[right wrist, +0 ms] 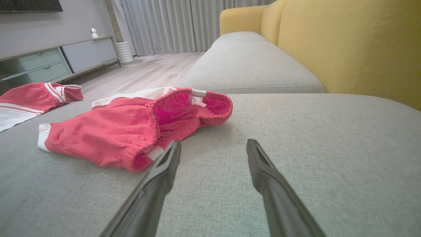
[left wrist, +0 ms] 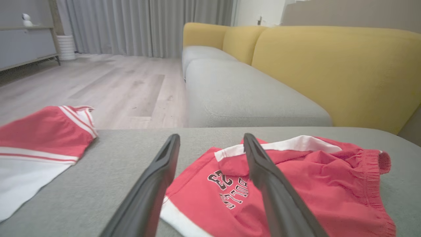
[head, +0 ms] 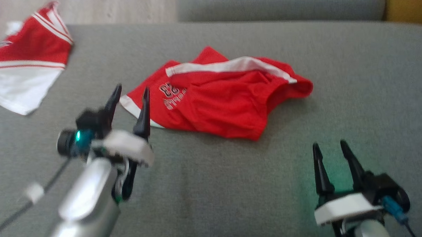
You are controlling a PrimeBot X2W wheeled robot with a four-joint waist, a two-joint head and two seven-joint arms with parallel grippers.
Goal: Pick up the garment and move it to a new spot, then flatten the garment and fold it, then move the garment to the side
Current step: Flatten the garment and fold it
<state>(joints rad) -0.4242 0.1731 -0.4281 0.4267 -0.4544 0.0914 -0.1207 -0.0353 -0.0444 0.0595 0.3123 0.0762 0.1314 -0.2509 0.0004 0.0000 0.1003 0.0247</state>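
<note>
Red shorts (head: 225,101) lie in the middle of the grey cushion (head: 355,102), bunched and wrinkly, not flat. I think this is the garment I have to pick up, since both my grippers point toward it. A white stripe (head: 230,66) runs along its far side. The stretchy waist (right wrist: 184,112) gapes open toward the cushion's right part.

My left gripper (head: 132,88) hovers over the cushion's near left part. Its 2 fingers are spread wide with nothing between them. The tips point at the leg end of the shorts, so I guess it is lined up to pinch that edge.

My right gripper (head: 329,143) hovers over the cushion's near right part, also spread wide and holding nothing. It is well apart from the shorts. I guess it sits there so it can take the waist end, and then both ends can go up together.

A 2nd piece of clothing, a red and white top (head: 26,66), lies at the cushion's far left corner. It looks set aside, out of the way.

There is writing (left wrist: 227,191) on the shorts. In the left wrist view I read 23, and under it letters that look like BULLS. It is upside down to me, and a finger hides part of the 1st letter. I can read no other label.
</note>
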